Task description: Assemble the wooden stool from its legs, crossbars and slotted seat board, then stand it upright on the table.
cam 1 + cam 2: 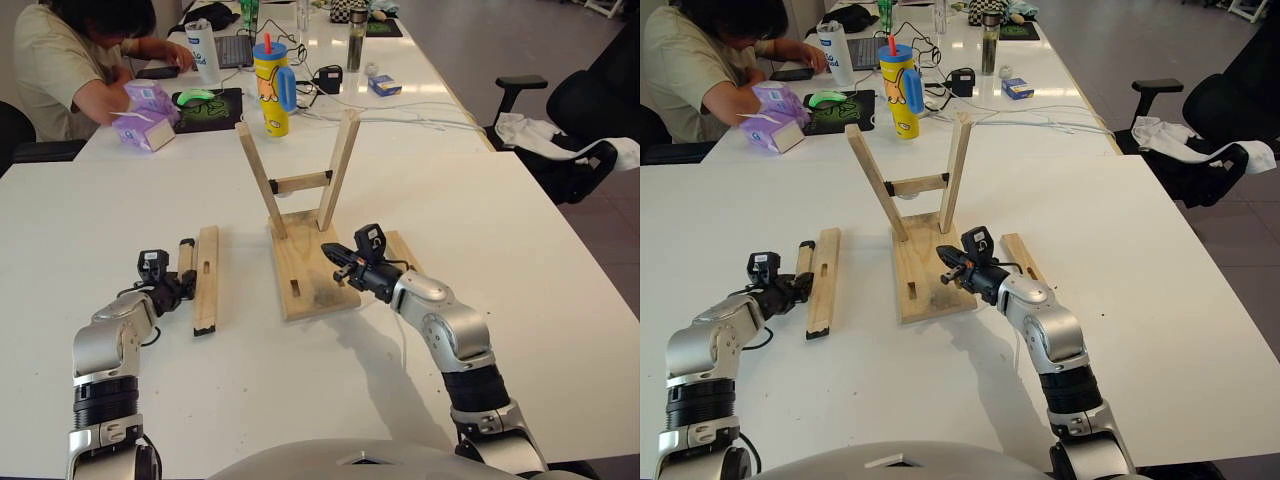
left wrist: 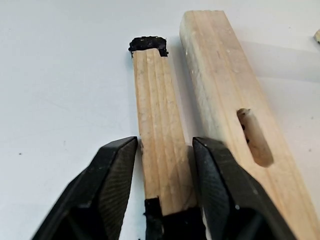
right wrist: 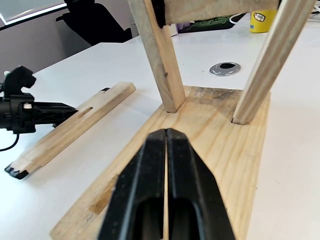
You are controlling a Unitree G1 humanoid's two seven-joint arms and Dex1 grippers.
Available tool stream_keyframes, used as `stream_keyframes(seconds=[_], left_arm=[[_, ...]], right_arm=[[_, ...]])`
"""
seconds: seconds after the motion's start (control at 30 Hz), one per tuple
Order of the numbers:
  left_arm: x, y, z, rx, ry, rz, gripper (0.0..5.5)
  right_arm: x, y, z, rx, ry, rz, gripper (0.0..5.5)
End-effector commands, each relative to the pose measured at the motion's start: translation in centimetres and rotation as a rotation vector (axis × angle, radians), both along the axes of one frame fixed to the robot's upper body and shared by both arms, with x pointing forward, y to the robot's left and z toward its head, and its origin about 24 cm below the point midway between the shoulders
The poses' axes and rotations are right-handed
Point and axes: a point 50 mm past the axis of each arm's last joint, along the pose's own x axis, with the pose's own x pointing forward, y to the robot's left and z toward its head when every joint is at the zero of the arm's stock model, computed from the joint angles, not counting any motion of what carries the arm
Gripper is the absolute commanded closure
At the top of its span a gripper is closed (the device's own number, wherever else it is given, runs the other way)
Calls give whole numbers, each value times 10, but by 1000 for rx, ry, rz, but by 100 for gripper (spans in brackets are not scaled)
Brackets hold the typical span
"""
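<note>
Left gripper [image 2: 162, 150] closed on a loose crossbar [image 2: 155, 100]; right gripper [image 3: 166, 136] clenched on nothing over the seat board [image 3: 220, 135].
The black-tipped crossbar lies flat on the table [image 1: 520, 250] between the closed left fingers, one on each side of it. A slotted leg [image 2: 225, 90] lies just beside it. The right fingers are pressed together low over the seat board, pointing at two upright legs [image 1: 260, 180] set in it and joined by a second crossbar [image 1: 302, 182]. A spare leg [image 1: 403, 250] lies just right of the board.

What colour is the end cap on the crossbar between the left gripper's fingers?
Black end cap on the pale wood crossbar; clearest in left wrist view.
</note>
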Motion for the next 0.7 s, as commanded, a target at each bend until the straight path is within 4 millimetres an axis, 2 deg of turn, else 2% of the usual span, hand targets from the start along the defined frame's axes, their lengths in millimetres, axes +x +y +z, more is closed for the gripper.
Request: stream_keyframes(seconds=[0.03,0.13,0.27,0.37,0.47,0.53,0.63,0.7], left_arm=[[-7,1,-13,-6,75,16,381],[-10,4,-18,-6,99,22,420],[-11,9,-22,12,110,14,420],[-6,15,-15,78,39,1,420],[9,15,11,111,-149,0,420],[13,16,19,125,-207,5,420],[32,13,86,293,-587,-63,420],[35,1,118,346,-767,-141,420]], right_arm=[[2,1,6,-9,-21,-21,550],[5,1,9,-14,-32,-75,550],[9,-1,13,-19,-43,-116,550],[9,-5,23,103,-21,-89,521],[7,-7,29,178,-9,-65,480],[6,-7,30,192,-1,-55,448],[2,-4,40,366,39,-10,410],[2,-4,49,482,60,6,375]])
